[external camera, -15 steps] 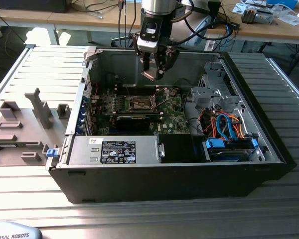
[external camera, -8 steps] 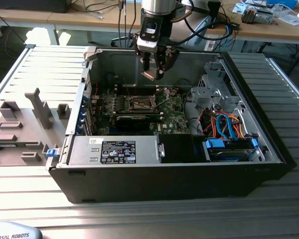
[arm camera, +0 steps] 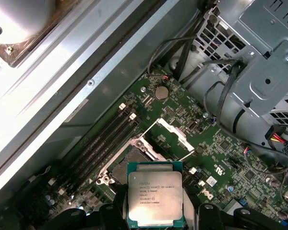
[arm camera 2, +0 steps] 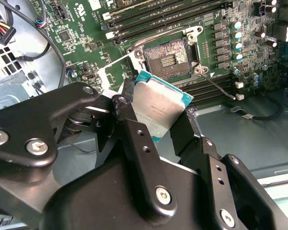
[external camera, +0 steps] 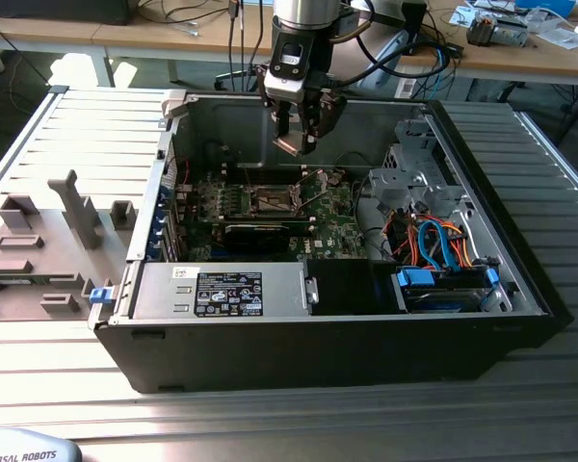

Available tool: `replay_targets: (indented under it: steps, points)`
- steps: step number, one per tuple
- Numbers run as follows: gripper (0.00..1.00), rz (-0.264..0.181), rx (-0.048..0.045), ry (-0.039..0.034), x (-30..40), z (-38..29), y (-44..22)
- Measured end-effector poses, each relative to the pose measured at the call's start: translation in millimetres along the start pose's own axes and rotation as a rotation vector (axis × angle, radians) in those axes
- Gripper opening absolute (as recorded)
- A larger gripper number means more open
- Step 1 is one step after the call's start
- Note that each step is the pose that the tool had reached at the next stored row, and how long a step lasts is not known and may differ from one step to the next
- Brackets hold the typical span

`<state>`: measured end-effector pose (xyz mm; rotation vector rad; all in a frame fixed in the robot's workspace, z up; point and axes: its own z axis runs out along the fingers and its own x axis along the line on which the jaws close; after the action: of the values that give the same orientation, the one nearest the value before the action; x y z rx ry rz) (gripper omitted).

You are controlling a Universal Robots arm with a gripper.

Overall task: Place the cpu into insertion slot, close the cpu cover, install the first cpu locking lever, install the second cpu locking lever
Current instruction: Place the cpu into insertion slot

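My gripper hangs inside the open computer case, above the motherboard, and is shut on the cpu. Both wrist views show the cpu as a flat square chip with a silver top, clamped by its edges between the black fingers. It is held in the air, short of the insertion slot, which lies bare with its contact field showing. The cpu cover stands swung up, away from the slot.
Memory slots run beside the socket. A metal drive cage with coloured cables fills the case at the exterior view's right. A labelled power supply box sits at the case front. Grey fixtures lie outside at the exterior view's left.
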<state>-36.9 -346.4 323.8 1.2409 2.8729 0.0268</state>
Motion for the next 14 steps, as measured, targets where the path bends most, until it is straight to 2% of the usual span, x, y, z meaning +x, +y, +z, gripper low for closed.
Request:
replay_targets:
  steps: [14]
  points:
    - [0.54, 0.009, 0.0003, -0.0004, 0.0, 0.0, 0.0]
